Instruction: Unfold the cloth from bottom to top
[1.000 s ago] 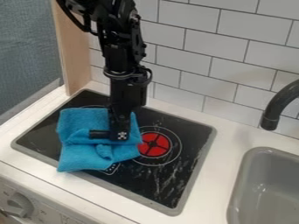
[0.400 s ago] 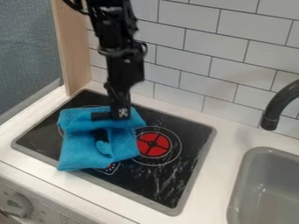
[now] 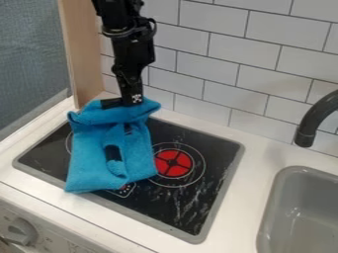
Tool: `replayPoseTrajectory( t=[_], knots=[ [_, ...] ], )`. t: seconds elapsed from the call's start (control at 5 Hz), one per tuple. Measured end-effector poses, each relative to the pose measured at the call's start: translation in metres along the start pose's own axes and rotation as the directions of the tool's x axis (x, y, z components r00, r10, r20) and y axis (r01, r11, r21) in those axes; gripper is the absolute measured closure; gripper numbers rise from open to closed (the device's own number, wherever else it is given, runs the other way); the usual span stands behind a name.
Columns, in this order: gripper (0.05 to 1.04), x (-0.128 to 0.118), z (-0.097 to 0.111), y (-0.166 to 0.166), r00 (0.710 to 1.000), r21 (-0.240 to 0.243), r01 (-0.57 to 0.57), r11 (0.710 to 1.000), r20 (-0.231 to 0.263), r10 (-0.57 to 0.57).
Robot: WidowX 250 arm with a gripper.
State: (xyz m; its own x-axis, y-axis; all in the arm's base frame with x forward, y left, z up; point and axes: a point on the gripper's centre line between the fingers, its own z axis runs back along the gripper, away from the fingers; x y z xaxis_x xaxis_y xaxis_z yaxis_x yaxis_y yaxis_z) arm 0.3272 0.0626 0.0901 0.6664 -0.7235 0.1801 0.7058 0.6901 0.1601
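Observation:
The black gripper (image 3: 123, 102) is at the back left of the stovetop, shut on the upper edge of the blue cloth (image 3: 89, 157). That edge is raised and bunched around the fingertips. From there the cloth hangs down toward the front, and its lower part lies on the left half of the stovetop. A loose fold runs down the cloth's middle, with small dark gaps beside it. The exact grip point is hidden in the bunched fabric.
The black stovetop (image 3: 191, 207) has a red burner (image 3: 173, 163) just right of the cloth. A grey sink (image 3: 300, 212) and dark faucet (image 3: 310, 121) stand at the right. Behind rises a white tiled wall (image 3: 218, 64), and a wooden panel (image 3: 80, 54) borders the left.
The gripper has moved up and toward the back, drawing the cloth's upper edge along. The cloth now stretches farther back, while its front corner has barely moved.

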Motion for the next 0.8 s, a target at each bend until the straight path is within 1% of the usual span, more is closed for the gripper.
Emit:
replayPoseTrajectory(
  t=[0.2,0.4,0.6,0.8],
  knots=[
    [1.03,0.001,-0.005,0.016,1.0,0.066,-0.002,0.998,-0.009,0.003],
    [1.03,-0.003,-0.017,0.027,0.999,0.124,-0.005,0.992,-0.039,0.01],
    [1.03,-0.002,-0.024,0.037,0.999,0.179,0.012,0.984,-0.041,-0.005],
    [1.03,-0.001,-0.033,0.054,0.998,0.226,-0.005,0.974,-0.061,0.019]
  ],
)
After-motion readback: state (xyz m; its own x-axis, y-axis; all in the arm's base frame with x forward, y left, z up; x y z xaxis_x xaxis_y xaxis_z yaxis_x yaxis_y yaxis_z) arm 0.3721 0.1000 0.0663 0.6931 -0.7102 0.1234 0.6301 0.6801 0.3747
